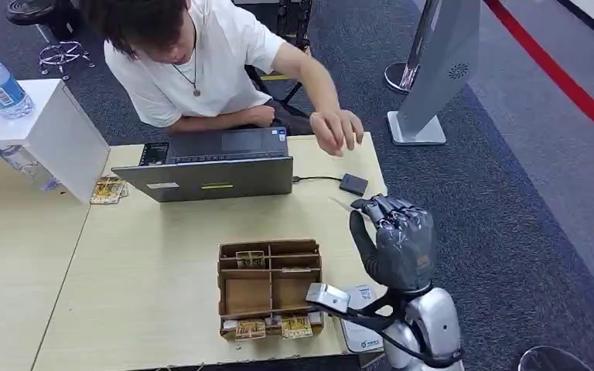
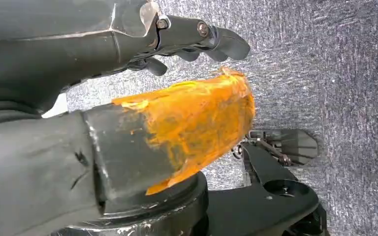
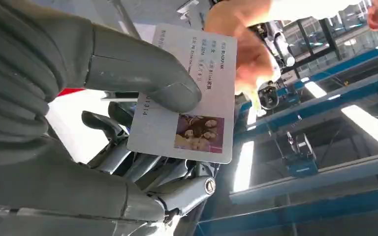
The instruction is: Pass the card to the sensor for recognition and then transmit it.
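Card (image 3: 187, 98) pinched under my right hand (image 1: 396, 239) thumb at lower right of frame, person's hand (image 1: 339, 130) hovering above near sensor (image 1: 353, 184), my left hand (image 2: 197, 39) fingers open, holding nothing.

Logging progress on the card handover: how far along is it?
Done: the right hand already has the card pinched between thumb and fingers. In hand: it holds it raised near the black sensor, while the person's hand hovers above. Whether the sensor has read it can't be told. Left: passing it over.
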Controlling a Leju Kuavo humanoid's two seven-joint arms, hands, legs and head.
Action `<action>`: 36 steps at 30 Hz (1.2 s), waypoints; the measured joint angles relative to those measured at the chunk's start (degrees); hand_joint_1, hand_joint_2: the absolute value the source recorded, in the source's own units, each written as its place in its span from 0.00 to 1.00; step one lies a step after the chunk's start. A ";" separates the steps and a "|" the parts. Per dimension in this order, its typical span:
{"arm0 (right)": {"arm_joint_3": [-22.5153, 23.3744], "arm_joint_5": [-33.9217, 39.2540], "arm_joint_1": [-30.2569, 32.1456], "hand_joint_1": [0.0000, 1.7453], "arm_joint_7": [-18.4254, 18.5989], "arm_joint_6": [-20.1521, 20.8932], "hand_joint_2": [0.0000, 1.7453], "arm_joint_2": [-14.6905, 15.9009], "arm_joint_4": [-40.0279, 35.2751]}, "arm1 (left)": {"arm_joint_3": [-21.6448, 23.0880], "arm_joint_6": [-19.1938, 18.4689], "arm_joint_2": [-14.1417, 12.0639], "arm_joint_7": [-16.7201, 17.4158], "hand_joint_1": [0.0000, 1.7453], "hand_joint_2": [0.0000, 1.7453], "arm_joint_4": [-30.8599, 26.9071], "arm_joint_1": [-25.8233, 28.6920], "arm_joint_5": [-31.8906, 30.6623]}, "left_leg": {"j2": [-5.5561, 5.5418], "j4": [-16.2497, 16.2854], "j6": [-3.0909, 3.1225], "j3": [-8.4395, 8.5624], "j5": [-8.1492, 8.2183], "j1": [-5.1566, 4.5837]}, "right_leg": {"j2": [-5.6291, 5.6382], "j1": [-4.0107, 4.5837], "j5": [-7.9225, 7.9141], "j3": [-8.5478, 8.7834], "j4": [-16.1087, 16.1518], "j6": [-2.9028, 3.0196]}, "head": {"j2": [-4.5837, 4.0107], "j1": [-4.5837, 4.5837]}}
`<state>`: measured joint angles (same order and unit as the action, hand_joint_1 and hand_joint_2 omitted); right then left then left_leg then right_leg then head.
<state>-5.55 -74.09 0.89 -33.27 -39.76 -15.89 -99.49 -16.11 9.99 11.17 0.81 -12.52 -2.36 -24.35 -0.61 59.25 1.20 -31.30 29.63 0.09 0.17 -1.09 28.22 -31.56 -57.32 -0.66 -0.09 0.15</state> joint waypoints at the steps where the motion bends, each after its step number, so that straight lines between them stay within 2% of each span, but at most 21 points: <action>1: -0.02 0.61 0.03 1.00 0.09 0.00 1.00 0.00 0.02 | -0.02 0.00 0.00 0.02 0.00 0.00 0.00 0.00 0.04 | 0.00 0.00 0.00 0.00 0.00 0.00 | 0.00 0.00 0.00 0.00 0.00 0.00 | 0.00 0.00; 9: 0.00 9.25 1.97 1.00 -0.54 0.72 1.00 -0.04 3.61 | -0.61 0.17 0.00 -0.15 0.00 0.00 0.00 0.00 0.20 | 0.00 0.00 0.00 -0.02 0.00 0.00 | 0.01 0.00 0.00 -0.01 0.00 0.00 | 0.00 0.00; 14: -1.84 18.80 3.33 1.00 6.41 0.24 1.00 0.77 7.24 | -1.53 0.22 0.00 -0.33 0.00 0.00 0.00 0.02 0.24 | 0.01 -0.01 0.00 -0.02 0.00 0.00 | 0.00 0.00 0.01 -0.02 0.00 0.00 | 0.00 0.00; 17: -4.40 27.04 4.06 1.00 9.88 0.35 1.00 2.84 9.09 | -2.21 0.24 0.00 -0.70 0.00 0.00 0.00 0.02 0.33 | 0.01 0.00 0.00 -0.02 0.00 0.00 | 0.01 0.00 0.01 -0.02 0.00 0.00 | 0.00 0.00; 19: -5.61 32.12 4.52 1.00 10.93 1.03 1.00 4.39 9.92 | -2.69 0.26 0.00 -0.85 0.00 0.00 0.00 0.05 0.33 | 0.01 0.00 0.00 -0.02 0.01 0.00 | 0.01 0.00 0.01 -0.02 0.00 0.00 | 0.00 0.00; 26: -6.38 46.63 6.45 1.00 9.99 8.13 1.00 8.50 11.93 | -4.06 0.39 0.00 -1.38 0.00 0.00 0.00 0.11 0.35 | 0.01 0.00 0.00 -0.02 0.01 -0.01 | 0.00 0.00 0.01 -0.03 0.02 0.00 | 0.00 0.00; 31: -5.42 52.38 7.48 1.00 8.81 12.70 1.00 10.16 12.65 | -4.68 0.39 0.00 -1.49 0.00 0.00 0.00 0.12 0.33 | 0.01 0.00 0.00 -0.02 0.01 0.00 | 0.00 0.00 0.01 -0.03 0.02 0.00 | 0.00 0.00; 36: -3.98 54.68 7.86 1.00 8.28 15.32 1.00 11.04 13.31 | -5.36 0.42 0.00 -1.51 0.00 0.00 0.00 0.12 0.20 | 0.01 0.00 0.00 -0.02 0.01 0.00 | 0.01 0.00 0.01 -0.03 0.02 0.00 | 0.00 0.00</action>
<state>-9.53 -19.41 8.75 -24.98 -24.44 -4.85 -86.18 -21.46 10.40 11.17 -0.70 -12.52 -2.25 -24.15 -0.60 59.25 1.20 -31.32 29.63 0.09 0.17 -1.09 28.23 -31.58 -57.31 -0.66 -0.09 0.15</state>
